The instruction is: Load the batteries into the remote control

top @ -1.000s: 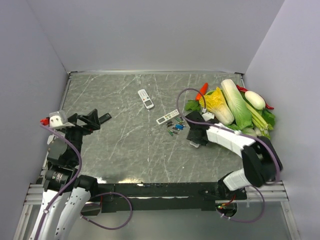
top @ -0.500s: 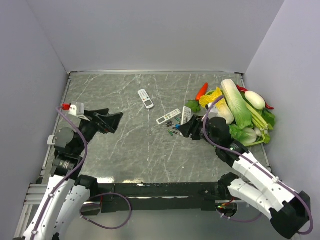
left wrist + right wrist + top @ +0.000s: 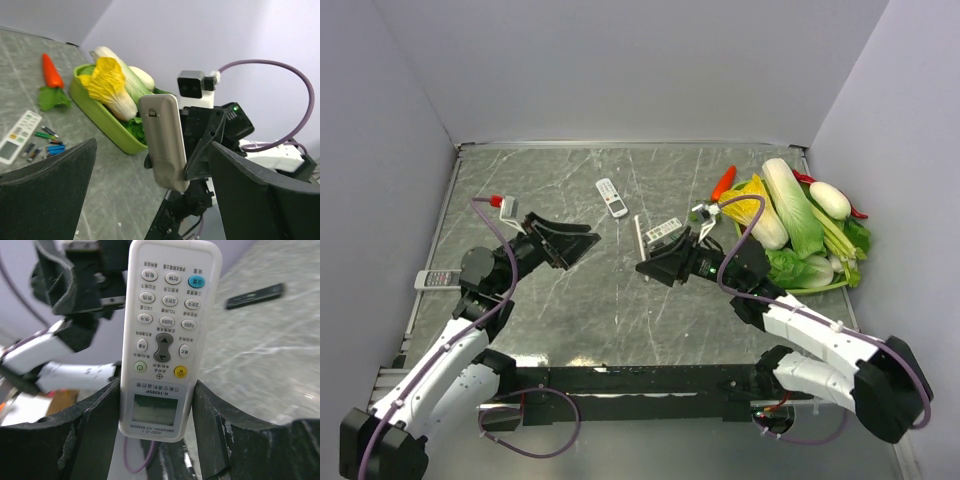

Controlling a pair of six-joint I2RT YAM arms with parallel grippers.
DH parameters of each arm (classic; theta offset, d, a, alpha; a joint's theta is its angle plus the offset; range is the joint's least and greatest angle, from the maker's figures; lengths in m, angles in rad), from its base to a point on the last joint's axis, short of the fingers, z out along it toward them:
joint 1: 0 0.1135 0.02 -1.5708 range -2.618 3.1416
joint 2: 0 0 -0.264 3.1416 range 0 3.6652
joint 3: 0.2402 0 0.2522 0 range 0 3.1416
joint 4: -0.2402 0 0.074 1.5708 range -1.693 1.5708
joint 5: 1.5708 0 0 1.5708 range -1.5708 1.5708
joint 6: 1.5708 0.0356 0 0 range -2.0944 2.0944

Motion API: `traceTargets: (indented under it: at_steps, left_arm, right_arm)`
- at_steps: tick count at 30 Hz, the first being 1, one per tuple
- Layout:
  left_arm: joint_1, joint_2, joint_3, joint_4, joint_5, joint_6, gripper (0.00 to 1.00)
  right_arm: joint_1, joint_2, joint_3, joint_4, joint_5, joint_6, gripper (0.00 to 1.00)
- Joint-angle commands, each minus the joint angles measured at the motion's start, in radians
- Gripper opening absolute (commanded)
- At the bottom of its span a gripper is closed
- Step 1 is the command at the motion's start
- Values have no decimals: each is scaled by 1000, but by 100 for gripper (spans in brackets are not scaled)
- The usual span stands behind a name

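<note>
My right gripper [image 3: 655, 265] is shut on the remote control [image 3: 167, 325] and holds it upright above the middle of the table. Its white button face and small screen fill the right wrist view between my fingers [image 3: 90, 435]. The left wrist view shows the remote control's plain grey-beige back [image 3: 165, 140]. My left gripper [image 3: 582, 242] is open, level with the remote and a short way to its left, not touching it. The batteries [image 3: 47, 142] lie loose on the table by a slim white remote [image 3: 17, 136]; in the top view my right gripper hides most of them.
A green tray [image 3: 100, 117] of vegetables [image 3: 790, 215] stands at the right, with a carrot [image 3: 723, 182] beside it. A small white remote with a dark end [image 3: 611, 198] lies at the back centre. Another remote [image 3: 437, 279] lies at the left edge.
My right arm has lifted the remote control from beside the tray and swung it left over the table's middle. My left arm has reached right towards it, jaws still open.
</note>
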Motion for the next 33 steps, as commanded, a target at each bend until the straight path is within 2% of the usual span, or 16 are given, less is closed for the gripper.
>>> traceTargets:
  at_steps: [1,9,15,19,21,24,25,27,28,30,31,33]
  left_arm:
    - [-51,43,23,154,1,-53,97]
    - [-109,83,3,213,-61,-91,97]
    - [-158,155,-11,293,-41,-134,97]
    - [-188,164,2,259,-59,-121,99]
    - [-198,158,0,245,-70,-110,96]
    - [-206,144,-5,231,-93,-110,85]
    - [-206,141,-5,225,-96,-110,76]
    - [-214,137,-2,210,-107,-110,65]
    - [-217,135,-2,202,-111,-107,52]
    - [-221,128,0,173,-130,-102,41]
    - [-223,123,0,162,-140,-99,30]
    - [-229,105,2,112,-179,-93,21]
  right_arm:
    - [46,80,34,318,-125,79,1]
    - [86,182,60,461,-162,143,1]
    - [102,237,86,477,-179,154,2]
    - [107,265,96,516,-188,172,2]
    - [107,281,97,522,-193,181,3]
    - [107,309,102,545,-205,195,4]
    - [107,318,102,557,-208,203,4]
    - [107,341,100,586,-218,224,6]
    - [107,350,102,597,-219,231,6]
    - [109,369,100,622,-221,246,7]
    - [107,373,99,626,-222,252,11]
    - [109,377,97,619,-221,248,16]
